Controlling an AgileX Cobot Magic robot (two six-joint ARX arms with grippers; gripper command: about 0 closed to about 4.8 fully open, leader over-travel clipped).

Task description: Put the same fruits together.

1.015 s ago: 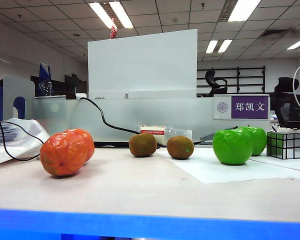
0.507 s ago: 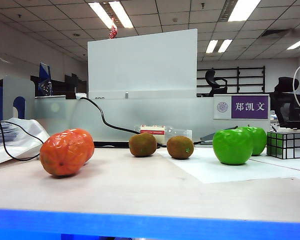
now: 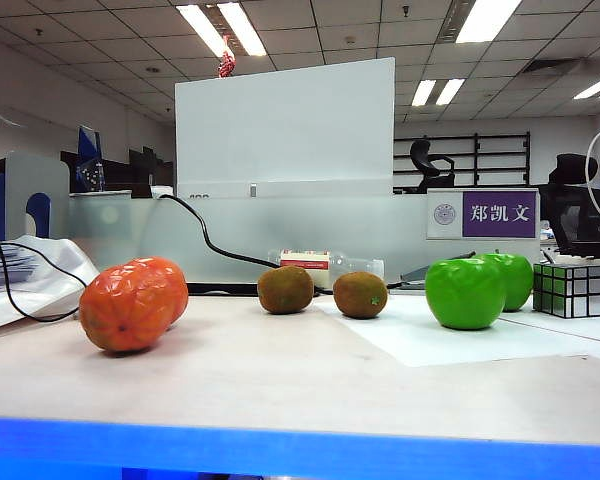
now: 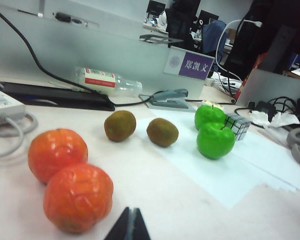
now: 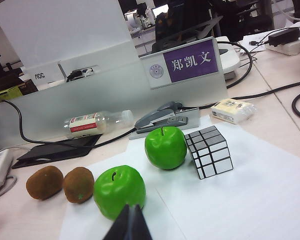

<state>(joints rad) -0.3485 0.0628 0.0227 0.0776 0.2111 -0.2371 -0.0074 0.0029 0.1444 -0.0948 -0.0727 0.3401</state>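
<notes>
Exterior: set low at the table's edge (image 3: 280, 400), level, facing the partition.
Wrists: raised, angled down.
Shared: green apples (image 4: 215, 140).

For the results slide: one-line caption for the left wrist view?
Shut left gripper above sorted pairs: oranges, kiwis, green apples beside the mirror cube.
</notes>
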